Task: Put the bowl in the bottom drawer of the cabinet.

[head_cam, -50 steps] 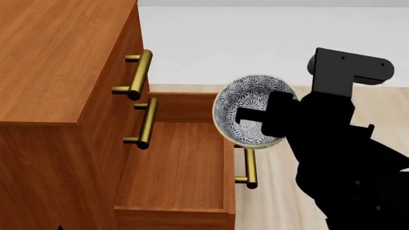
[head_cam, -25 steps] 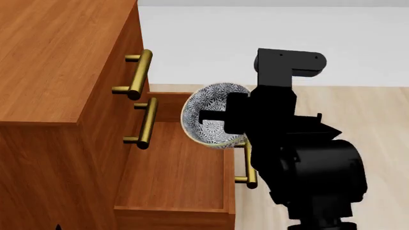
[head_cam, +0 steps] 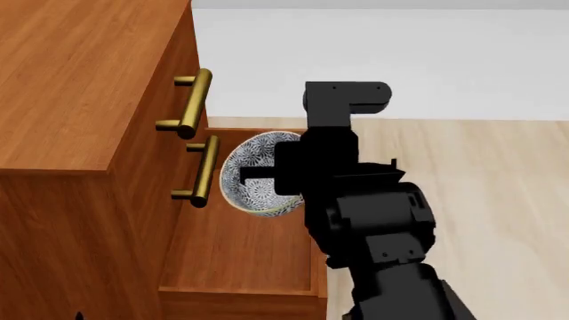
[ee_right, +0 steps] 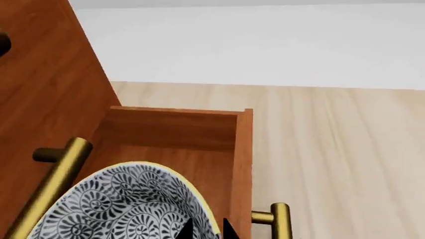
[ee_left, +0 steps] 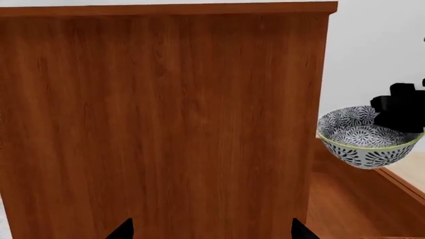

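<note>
Pale floor behind; R fingers pinch bowl rim over open bottom drawer.

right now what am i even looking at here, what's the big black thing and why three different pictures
These are simulator renders of a two-armed robot, seen from three of its own cameras. The head view looks down from the robot's head. The big black shape there is its right arm, whose right gripper is clamped on the rim of a small round blue-grey and white floral bowl. The bowl hangs above the pulled-out bottom drawer of a reddish-brown wooden cabinet with brass bar handles. The right wrist camera looks past the bowl into that drawer. The left wrist camera faces the cabinet's plain side, with the bowl off to one edge; only the tips of the left gripper show, spread apart and empty.
</note>
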Motion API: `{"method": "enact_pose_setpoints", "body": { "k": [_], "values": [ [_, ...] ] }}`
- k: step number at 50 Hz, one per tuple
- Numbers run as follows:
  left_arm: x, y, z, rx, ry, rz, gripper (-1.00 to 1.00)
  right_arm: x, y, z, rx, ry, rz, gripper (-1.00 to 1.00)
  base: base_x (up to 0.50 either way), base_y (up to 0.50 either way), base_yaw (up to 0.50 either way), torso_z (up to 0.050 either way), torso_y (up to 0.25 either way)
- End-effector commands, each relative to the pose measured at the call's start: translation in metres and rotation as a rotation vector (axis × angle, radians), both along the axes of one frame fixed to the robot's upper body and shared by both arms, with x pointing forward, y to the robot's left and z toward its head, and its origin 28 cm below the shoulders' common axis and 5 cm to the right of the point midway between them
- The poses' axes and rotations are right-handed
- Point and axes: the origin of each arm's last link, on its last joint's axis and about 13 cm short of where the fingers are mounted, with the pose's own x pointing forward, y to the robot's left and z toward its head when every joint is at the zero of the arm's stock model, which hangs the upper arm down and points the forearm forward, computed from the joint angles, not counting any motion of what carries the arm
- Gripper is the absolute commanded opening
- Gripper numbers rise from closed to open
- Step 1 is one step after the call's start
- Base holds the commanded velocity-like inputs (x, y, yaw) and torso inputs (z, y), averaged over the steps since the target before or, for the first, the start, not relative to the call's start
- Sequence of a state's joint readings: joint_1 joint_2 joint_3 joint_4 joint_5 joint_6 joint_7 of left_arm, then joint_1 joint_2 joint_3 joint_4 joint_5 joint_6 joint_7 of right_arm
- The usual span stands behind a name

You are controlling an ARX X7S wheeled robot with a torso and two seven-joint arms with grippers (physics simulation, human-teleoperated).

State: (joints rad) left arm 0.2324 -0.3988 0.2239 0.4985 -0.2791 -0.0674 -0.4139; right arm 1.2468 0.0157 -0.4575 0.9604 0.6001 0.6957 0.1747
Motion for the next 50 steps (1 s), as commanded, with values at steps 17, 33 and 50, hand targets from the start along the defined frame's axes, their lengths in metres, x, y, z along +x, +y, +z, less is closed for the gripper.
{"method": "enact_pose_setpoints", "body": {
  "k": [17, 33, 50],
  "values": [
    [-0.001, 0.001, -0.002, -0.003, 0.003, 0.005, 1.0, 0.001, 0.011, -0.023, -0.024, 0.043, 0.002, -1.0, 0.0, 0.0, 0.0, 0.0, 0.0],
    [0.001, 0.002, -0.003, -0.005, 0.008, 0.008, 1.0, 0.0, 0.011, -0.028, -0.01, 0.063, -0.007, -1.0, 0.0, 0.0, 0.0, 0.0, 0.001],
    [0.0, 0.003, -0.004, -0.008, 0.009, 0.012, 1.0, -0.003, 0.011, -0.036, -0.023, 0.085, -0.004, -1.0, 0.0, 0.0, 0.0, 0.0, 0.0]
  ]
}}
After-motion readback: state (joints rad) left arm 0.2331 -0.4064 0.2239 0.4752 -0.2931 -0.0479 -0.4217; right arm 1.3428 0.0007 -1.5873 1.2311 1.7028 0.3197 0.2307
